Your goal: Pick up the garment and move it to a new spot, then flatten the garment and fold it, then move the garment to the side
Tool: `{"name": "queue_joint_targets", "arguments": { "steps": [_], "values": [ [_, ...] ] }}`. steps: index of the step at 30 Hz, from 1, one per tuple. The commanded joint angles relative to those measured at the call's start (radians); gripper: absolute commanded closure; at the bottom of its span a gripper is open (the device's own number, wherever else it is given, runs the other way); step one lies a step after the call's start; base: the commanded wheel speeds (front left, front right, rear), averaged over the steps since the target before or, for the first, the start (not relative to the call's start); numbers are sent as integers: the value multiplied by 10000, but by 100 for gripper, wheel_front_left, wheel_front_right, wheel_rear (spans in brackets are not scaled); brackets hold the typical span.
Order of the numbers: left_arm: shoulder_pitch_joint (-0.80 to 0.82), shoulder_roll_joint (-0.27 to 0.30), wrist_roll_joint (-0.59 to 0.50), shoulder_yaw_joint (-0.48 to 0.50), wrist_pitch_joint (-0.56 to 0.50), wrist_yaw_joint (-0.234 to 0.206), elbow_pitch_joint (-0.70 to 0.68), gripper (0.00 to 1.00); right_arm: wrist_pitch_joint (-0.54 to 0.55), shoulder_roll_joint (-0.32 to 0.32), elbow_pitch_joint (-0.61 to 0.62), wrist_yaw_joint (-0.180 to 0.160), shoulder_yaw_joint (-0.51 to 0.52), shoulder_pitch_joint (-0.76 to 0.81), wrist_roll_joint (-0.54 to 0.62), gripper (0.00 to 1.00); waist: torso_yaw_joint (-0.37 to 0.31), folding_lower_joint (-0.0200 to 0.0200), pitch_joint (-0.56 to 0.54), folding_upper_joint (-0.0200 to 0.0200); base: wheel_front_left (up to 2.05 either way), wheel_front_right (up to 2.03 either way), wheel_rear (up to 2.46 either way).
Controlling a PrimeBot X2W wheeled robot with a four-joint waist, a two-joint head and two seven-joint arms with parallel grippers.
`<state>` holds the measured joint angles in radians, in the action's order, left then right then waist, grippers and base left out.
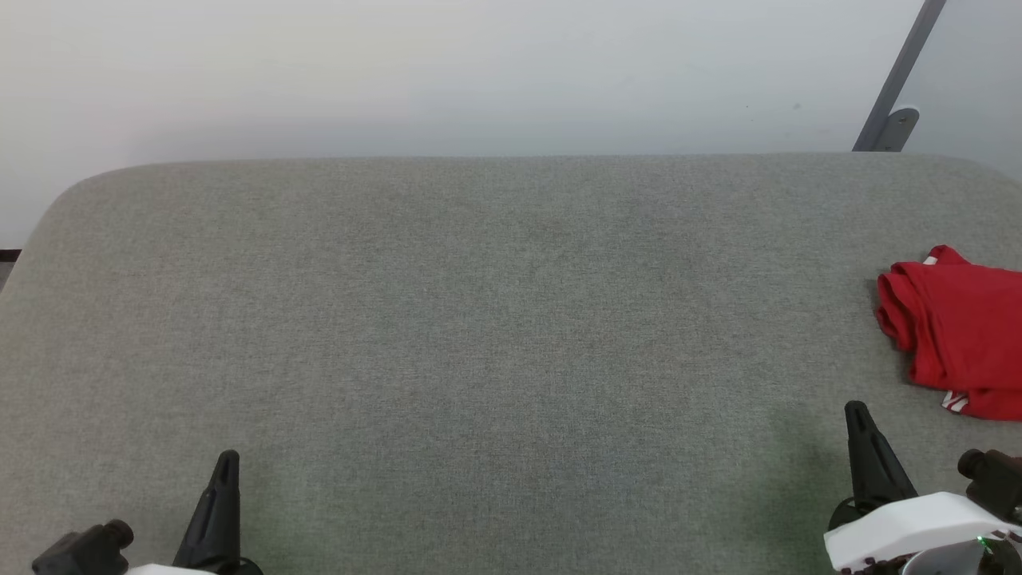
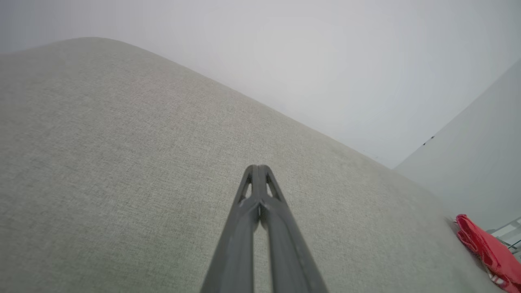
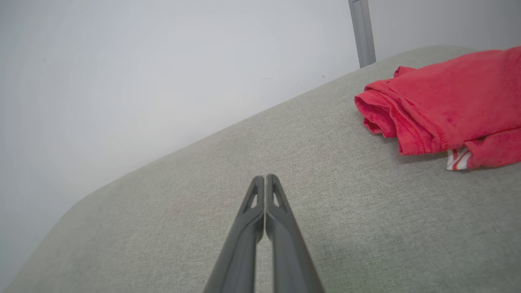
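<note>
Left pincer and right pincer clenched, empty; the jersey at the worktop's right edge looks limp and slick, so pinch its rolled fold.

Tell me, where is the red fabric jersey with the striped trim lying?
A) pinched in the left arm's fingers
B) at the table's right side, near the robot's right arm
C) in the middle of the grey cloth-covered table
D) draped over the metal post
B: the bundled red jersey rests on the grey cloth-covered table at its right side, just beyond the shut right end effector and apart from it.
</note>
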<state>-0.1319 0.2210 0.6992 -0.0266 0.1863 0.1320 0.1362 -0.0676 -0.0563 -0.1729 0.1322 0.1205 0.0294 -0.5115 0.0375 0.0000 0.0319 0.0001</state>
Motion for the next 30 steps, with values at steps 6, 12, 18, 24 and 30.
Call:
{"name": "queue_joint_targets", "arguments": {
  "steps": [6,12,18,24,30],
  "values": [
    [479,-70,1102,175,-279,-7,23,100,205,-2,38,-5,-23,-384,-1241,100,-24,0,-18,-1,0,0,0],
    [638,-164,1735,239,-457,-7,98,100,326,2,-12,-6,-28,-470,-1983,100,-41,0,-31,-1,0,0,0],
    [810,-284,2447,315,-663,-8,178,100,461,8,-70,-7,-33,-559,-2818,100,-62,0,-47,-1,0,0,0],
    [965,-401,3112,391,-865,-9,256,100,595,13,-130,-8,-36,-647,-3603,100,-82,0,-63,-1,0,0,0],
    [1102,-499,3734,466,-1053,-10,335,100,717,19,-188,-10,-38,-729,-4336,100,-103,0,-79,-1,0,0,0]
  ]
}}
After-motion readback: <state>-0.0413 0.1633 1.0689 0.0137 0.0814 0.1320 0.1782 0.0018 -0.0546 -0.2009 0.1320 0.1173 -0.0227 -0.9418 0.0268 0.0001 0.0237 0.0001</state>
